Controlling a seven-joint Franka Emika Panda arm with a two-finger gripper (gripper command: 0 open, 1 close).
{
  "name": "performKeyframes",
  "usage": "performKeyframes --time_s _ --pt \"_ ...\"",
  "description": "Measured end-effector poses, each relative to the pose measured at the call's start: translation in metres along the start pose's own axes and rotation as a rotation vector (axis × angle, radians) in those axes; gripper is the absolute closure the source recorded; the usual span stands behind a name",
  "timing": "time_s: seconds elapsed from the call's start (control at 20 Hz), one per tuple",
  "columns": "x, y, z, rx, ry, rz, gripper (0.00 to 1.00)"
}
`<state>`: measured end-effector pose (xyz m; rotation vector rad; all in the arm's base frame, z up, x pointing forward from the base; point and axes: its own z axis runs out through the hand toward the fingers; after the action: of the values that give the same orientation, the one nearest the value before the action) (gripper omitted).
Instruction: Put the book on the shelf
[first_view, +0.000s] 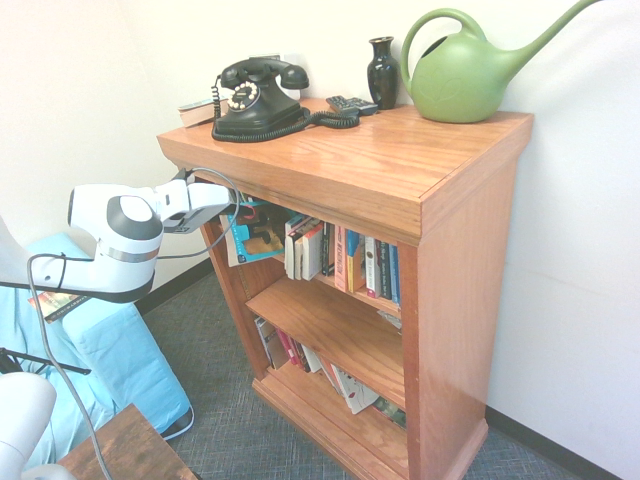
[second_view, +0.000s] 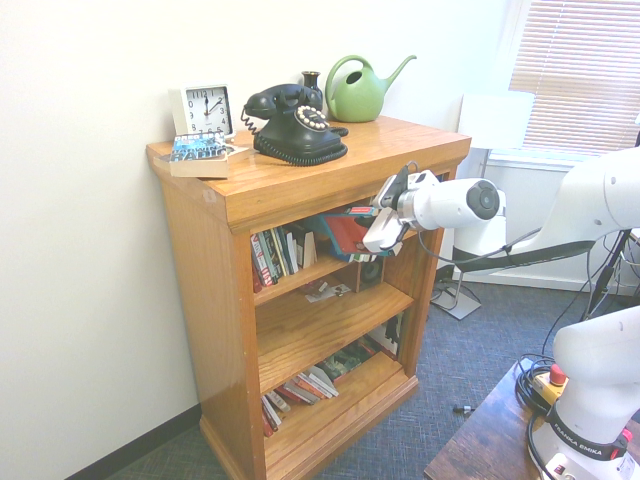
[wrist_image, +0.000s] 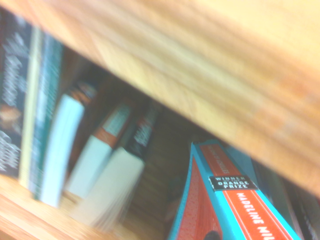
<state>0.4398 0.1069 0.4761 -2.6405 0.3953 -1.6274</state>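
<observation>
Book position: the book (first_view: 256, 232) sits in the gripper (first_view: 222, 200) at the shelf (first_view: 470, 250) opening, under the thick top board, partly inside the top tier.
Jaws: clenched on the book's outer edge, seen in both exterior views.
Neighbours: standing books (first_view: 345, 262) fill the rest of that tier beside it.
Writing: the wrist view shows "WINNER ... ORANGE PRIZE" on a black tag and "MADELINE MI..." on a red band.
Look: turquoise cover with a bronze picture in the first exterior view, red back with turquoise border in the second.
Shelf top: black phone (first_view: 258, 98), green can (first_view: 465, 75).
</observation>
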Motion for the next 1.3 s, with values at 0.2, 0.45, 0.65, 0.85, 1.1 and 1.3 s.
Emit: performKeyframes --time_s 0.2,0.45,0.65,0.85,1.1,1.3 --pt "-0.012 0.006 0.035 0.020 0.001 0.025 1.00" --pt "-0.047 0.017 0.085 0.021 0.048 0.006 1.00" --pt "-0.056 0.009 0.103 0.010 0.112 -0.022 1.00" --pt "-0.062 -0.004 0.106 0.000 0.154 -0.063 1.00" --pt "-0.043 -0.014 0.105 -0.016 0.159 -0.064 1.00" --pt "-0.029 -0.017 0.098 -0.019 0.169 -0.058 1.00"
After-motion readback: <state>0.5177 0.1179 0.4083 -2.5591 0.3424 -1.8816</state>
